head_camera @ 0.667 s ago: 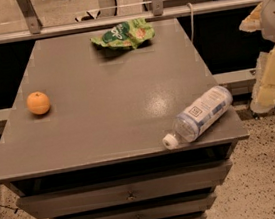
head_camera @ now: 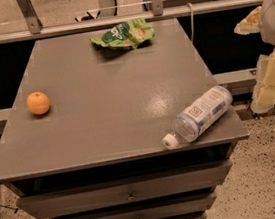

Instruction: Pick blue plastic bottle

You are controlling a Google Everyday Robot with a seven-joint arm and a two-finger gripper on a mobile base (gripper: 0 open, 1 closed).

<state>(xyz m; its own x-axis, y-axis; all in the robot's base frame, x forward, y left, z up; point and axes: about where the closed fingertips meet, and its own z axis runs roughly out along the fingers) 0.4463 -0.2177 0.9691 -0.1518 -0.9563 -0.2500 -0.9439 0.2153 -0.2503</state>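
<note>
The grey bench [head_camera: 103,121] fills most of the view, with drawers below its front edge. At the right edge, off the bench and beside its right side, hangs the pale gripper [head_camera: 270,84]; it touches nothing on the bench, and it is spread open. The blue plastic bottle [head_camera: 203,113] lies on its side at the front right corner, its white cap [head_camera: 170,140] pointing at the front edge. A green snack bag [head_camera: 123,34] sits at the back, an orange [head_camera: 38,103] on the left. Nothing on the bench has visibly moved since the earlier frame.
</note>
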